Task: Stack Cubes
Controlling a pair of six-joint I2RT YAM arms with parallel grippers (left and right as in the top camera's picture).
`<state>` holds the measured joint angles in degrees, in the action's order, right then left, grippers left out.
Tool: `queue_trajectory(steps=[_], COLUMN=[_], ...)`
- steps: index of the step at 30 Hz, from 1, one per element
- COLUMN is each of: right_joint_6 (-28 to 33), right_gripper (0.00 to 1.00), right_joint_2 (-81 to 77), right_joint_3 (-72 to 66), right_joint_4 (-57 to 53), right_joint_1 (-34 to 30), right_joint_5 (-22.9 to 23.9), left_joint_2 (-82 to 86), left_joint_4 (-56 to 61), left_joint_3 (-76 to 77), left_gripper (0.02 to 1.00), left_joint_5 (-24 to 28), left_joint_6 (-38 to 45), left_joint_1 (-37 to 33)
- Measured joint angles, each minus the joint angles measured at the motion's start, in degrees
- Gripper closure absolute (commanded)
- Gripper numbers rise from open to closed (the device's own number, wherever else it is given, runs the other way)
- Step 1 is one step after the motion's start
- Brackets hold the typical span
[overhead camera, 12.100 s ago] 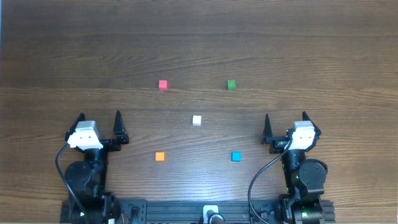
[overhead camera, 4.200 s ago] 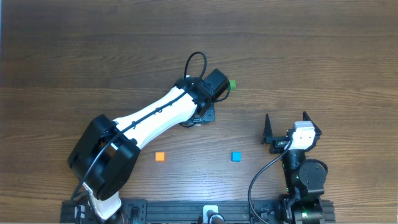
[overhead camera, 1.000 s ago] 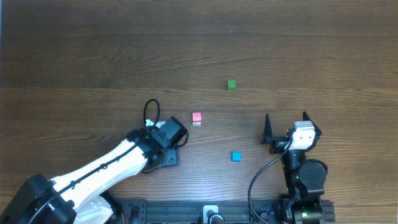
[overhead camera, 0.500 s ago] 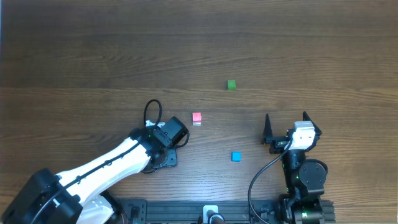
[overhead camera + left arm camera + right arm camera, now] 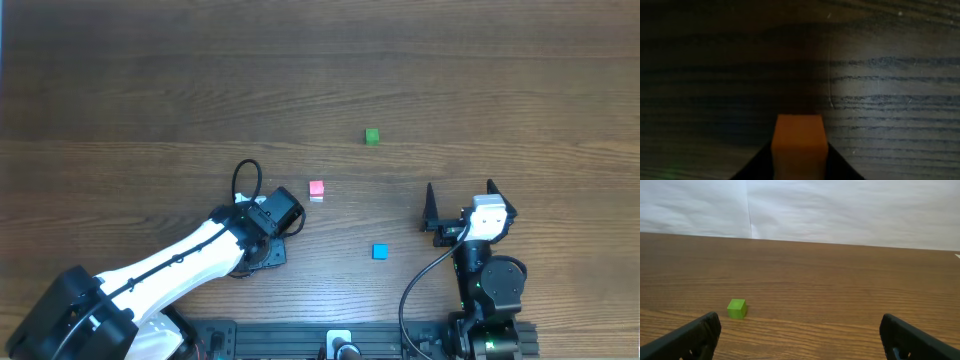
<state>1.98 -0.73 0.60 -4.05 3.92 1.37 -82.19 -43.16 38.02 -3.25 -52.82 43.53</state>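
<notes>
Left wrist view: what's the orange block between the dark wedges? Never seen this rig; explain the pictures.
Two robot arms at a wooden table, each with a two-finger gripper. The top view looks down from above; each wrist view comes from a camera on that arm's wrist. The dark wedges are the left gripper, closed on an orange cube. The right gripper rests open. Elsewhere: a pink cube stacked on a white cube, a green cube and a blue cube.
</notes>
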Motion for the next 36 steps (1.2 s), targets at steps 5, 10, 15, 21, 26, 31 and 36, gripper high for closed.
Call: queue_trajectory(steps=[5, 10, 15, 21, 26, 31, 36], right_joint_6=[-0.02, -0.02, 0.0, -0.02, -0.02, 0.0, 0.0], right_gripper=[0.007, 0.009, 0.009, 0.009, 0.007, 0.009, 0.009], right_joint_2=[0.0, 0.0, 0.0, 0.0, 0.0, 0.0, 0.0], right_joint_3=[0.0, 0.0, 0.0, 0.0, 0.0, 0.0, 0.0], right_joint_4=[0.0, 0.0, 0.0, 0.0, 0.0, 0.0, 0.0], right_joint_1=[0.0, 0.0, 0.0, 0.0, -0.02, -0.04, -0.04], right_joint_5=[0.02, 0.02, 0.0, 0.0, 0.0, 0.0, 0.0], left_joint_2=[0.0, 0.02, 0.02, -3.17, -10.75, -18.45, -22.84], left_joint_4=[0.15, 0.68, -5.2, -12.85, -14.53, -14.93, -14.78], left_joint_3=[0.0, 0.09, 6.71, 26.25, 36.46, 42.53, 44.94], left_gripper=[0.849, 0.923, 0.978, 0.978, 0.976, 0.978, 0.976], left_joint_5=[0.04, 0.02, -0.66, -2.23, -2.86, -2.99, -2.54], left_joint_6=[-0.15, -0.15, -0.35, -0.61, -0.48, 0.55, 1.64], left_joint_1=[0.0, 0.0, 0.0, -0.24, -0.33, -0.33, -0.33])
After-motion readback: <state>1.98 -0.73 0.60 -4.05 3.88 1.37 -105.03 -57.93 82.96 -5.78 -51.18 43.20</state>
